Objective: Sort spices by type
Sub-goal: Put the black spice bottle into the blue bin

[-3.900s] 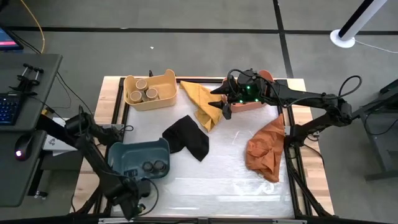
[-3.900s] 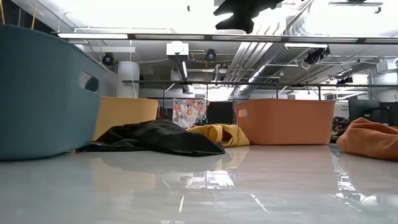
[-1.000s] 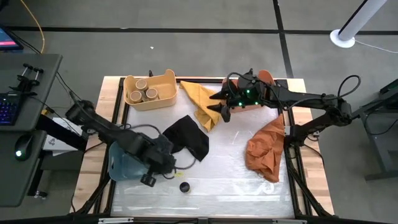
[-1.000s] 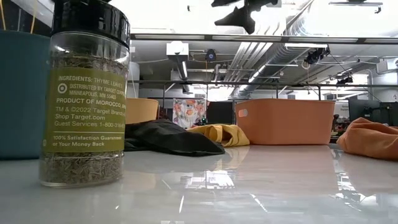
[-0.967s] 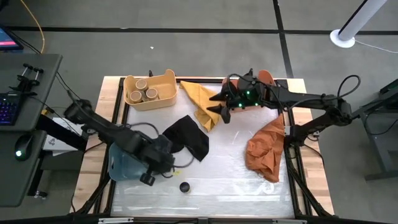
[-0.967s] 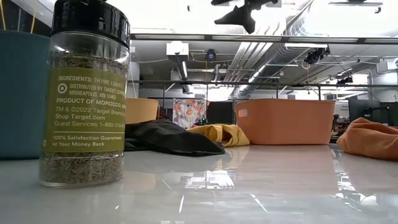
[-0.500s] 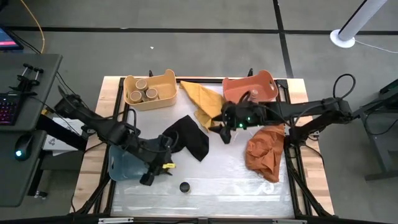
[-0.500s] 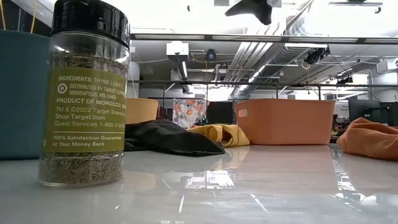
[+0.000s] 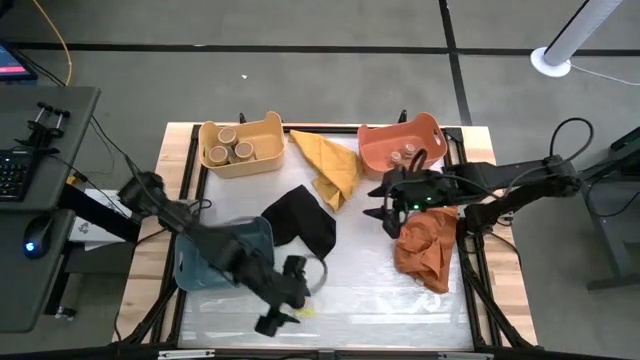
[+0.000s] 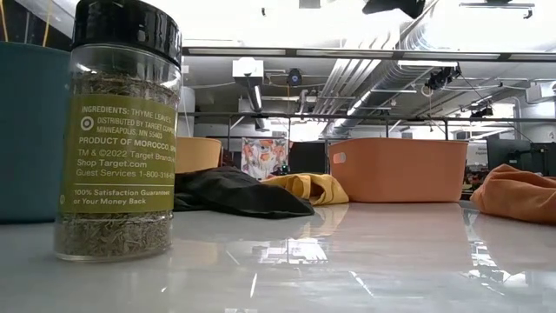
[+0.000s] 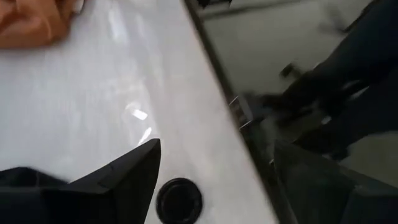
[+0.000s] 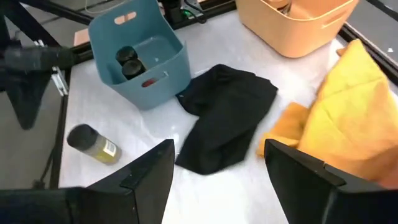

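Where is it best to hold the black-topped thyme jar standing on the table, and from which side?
Grip the thyme jar around its round body just under the black cap, coming down from above. It stands upright with bare table beside it, so a pincer can close across it.

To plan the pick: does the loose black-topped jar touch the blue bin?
Apart. Right wrist view shows bare table between black-topped jar and blue bin.
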Controlling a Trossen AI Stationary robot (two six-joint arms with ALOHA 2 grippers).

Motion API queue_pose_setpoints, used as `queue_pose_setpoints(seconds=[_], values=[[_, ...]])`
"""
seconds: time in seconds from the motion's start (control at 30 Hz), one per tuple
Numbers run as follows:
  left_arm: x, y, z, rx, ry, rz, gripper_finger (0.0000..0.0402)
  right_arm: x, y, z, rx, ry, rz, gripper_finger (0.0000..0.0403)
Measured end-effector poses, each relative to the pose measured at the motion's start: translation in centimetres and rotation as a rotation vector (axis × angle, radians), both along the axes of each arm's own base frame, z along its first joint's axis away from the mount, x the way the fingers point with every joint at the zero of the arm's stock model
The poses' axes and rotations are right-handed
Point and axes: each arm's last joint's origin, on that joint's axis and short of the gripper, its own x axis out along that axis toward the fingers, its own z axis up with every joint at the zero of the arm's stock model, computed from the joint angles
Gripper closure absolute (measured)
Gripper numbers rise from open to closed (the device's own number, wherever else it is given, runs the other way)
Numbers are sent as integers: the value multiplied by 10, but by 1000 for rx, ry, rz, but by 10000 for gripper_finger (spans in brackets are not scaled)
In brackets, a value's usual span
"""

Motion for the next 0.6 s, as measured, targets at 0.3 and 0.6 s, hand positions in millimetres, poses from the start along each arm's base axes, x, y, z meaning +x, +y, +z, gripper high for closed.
queue_pose_setpoints(seconds=[0.3,0.6], values=[[8,-22,-34,154,119,28,106,-13,-2,6,-32,-2,19,158],[4,-22,-46,271,142,-1,106,-12,-3,6,-65,-1,-12,158]])
